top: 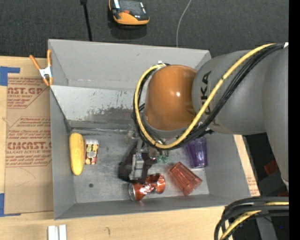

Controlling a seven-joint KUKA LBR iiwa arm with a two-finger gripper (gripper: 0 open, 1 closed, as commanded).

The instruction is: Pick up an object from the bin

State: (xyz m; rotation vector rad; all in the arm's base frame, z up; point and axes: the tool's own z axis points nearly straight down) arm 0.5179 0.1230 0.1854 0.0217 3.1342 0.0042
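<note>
Arm enters from the right and bends down into the bin (pixel 93 96), orange wrist cover uppermost; gripper (pixel 135 169) low at the front centre, just beside a crushed red can (pixel 148 186); its grip state cannot be told; a red cup (pixel 185 177) lies near the can.

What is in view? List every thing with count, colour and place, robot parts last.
Bin: one, grey metal, centre.
Banana-shaped thing: one, yellow, bin's left.
Small packet: one, white with print, beside it.
Crushed can: one, red, front middle.
Plastic piece: one, clear red, right of can.
Cup: one, clear purple, right side.
Handheld device: one, orange-black, beyond bin's far wall.
Arm: one, grey with orange cover, from right.
Gripper: one, dark, over the can.
</note>
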